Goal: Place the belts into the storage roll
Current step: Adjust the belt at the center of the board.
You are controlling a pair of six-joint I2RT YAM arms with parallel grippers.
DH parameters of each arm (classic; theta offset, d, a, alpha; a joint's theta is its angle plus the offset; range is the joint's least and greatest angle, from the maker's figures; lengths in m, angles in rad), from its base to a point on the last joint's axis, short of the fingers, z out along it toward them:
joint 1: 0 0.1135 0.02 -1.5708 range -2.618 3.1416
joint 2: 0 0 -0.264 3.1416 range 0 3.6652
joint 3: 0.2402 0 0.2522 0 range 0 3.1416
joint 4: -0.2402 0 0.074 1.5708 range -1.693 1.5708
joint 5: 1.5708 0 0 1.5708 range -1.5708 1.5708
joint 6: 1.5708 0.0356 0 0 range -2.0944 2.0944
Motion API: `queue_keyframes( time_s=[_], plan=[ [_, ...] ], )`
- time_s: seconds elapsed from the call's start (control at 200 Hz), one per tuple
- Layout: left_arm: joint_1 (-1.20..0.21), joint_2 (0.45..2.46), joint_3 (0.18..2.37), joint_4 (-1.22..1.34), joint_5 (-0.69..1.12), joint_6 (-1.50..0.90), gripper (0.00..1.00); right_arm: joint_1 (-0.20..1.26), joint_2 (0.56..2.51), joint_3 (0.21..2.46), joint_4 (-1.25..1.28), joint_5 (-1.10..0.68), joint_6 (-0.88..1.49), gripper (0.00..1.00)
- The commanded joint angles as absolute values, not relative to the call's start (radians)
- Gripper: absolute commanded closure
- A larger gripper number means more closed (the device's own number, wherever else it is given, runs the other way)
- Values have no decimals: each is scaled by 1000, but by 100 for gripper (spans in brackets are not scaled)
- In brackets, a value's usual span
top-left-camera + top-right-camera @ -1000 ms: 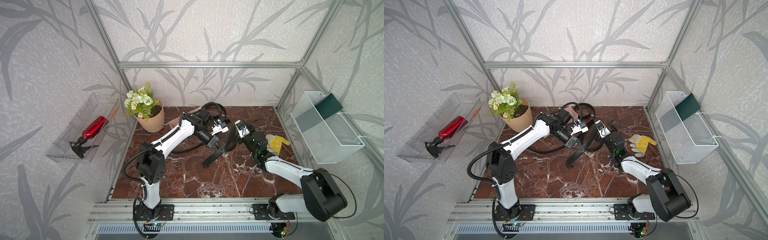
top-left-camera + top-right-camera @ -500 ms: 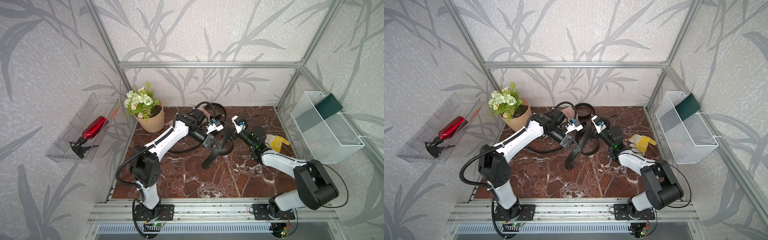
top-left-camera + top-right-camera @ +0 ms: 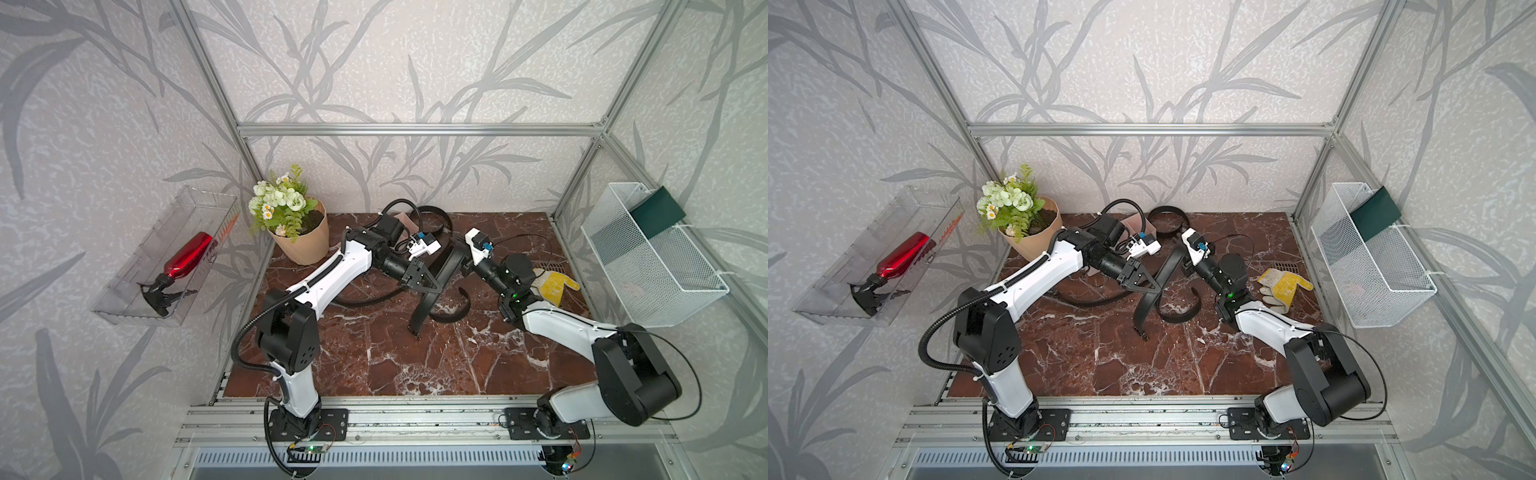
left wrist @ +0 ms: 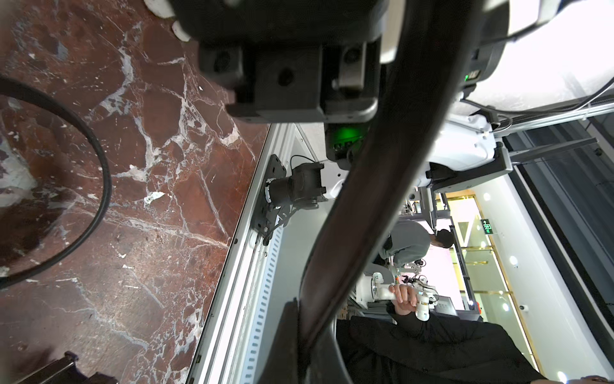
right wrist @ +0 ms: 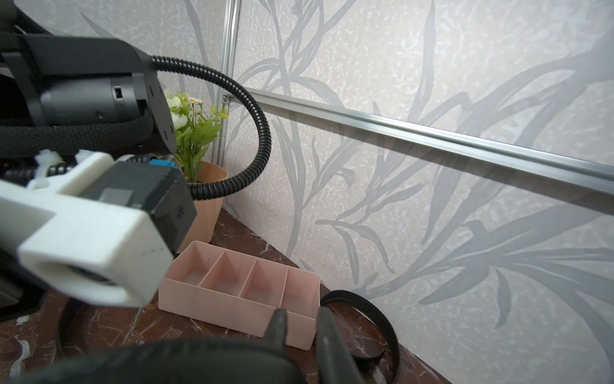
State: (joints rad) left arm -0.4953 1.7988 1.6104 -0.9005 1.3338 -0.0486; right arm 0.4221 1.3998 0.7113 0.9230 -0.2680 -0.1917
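One black belt (image 3: 422, 309) hangs over the middle of the marble table, its lower end touching the surface. My left gripper (image 3: 432, 286) is shut on this strap (image 4: 382, 166), which runs between its fingers. My right gripper (image 3: 462, 266) meets the same belt higher up, its fingers (image 5: 327, 332) still apart, with the blurred strap at their base. A second belt (image 3: 1169, 220) lies as a coiled ring (image 5: 368, 312) by the back wall. The pale pink storage roll (image 5: 232, 299) stands beside that ring with its compartments empty; in both top views the left arm mostly hides its pink edge (image 3: 405, 220).
A peach flowerpot (image 3: 303, 245) stands at the back left. A yellow-and-white glove (image 3: 555, 284) lies right of the right arm. A white wire basket (image 3: 652, 257) hangs on the right wall. A clear bin (image 3: 124, 299) holding a red spray bottle (image 3: 187, 257) hangs on the left wall.
My right gripper is still partly open at the upper part of the hanging belt. The left arm has shifted slightly while keeping hold of the strap.
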Motion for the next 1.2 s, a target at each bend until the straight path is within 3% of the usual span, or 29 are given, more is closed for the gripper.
queue_keyframes(
  time_s=[0.0, 0.165, 0.275, 0.375, 0.465, 0.655, 0.755, 0.89, 0.96, 1.134, 1.154, 1.194],
  plan=[
    [-481, 1762, 1626, -840, 1350, -152, 100, 404, 1215, 748, 802, -175, -238, 100],
    [-478, 1773, 1626, -750, 1354, -247, 100, 402, 990, 877, 238, 23, -447, 100],
    [-474, 1767, 1555, -641, 1322, -347, 100, 402, 984, 1036, -79, 159, -497, 100],
    [-458, 1789, 1466, -514, 1300, -461, 100, 409, 1127, 1249, -452, 136, -494, 100],
    [-440, 1837, 1439, -577, 1238, -426, 100, 441, 1288, 1367, -665, 145, -458, 100],
    [-394, 1967, 1469, -902, 1061, -199, 100, 439, 1503, 1368, -707, 179, -321, 100],
    [-366, 2011, 1464, -937, 1015, -168, 100, 440, 1643, 1458, -795, 240, -287, 100],
    [-334, 2043, 1475, -907, 965, -180, 83, 434, 1822, 1604, -932, 229, -253, 100],
    [-324, 2066, 1501, -909, 935, -172, 63, 423, 1865, 1612, -928, 231, -245, 100],
    [-306, 2088, 1568, -939, 871, -136, 44, 356, 1928, 1587, -891, 212, -250, 100],
    [-307, 2086, 1570, -942, 866, -132, 42, 350, 1932, 1584, -886, 218, -255, 97],
    [-307, 2087, 1576, -949, 855, -124, 41, 337, 1942, 1582, -887, 221, -257, 80]
  ],
)
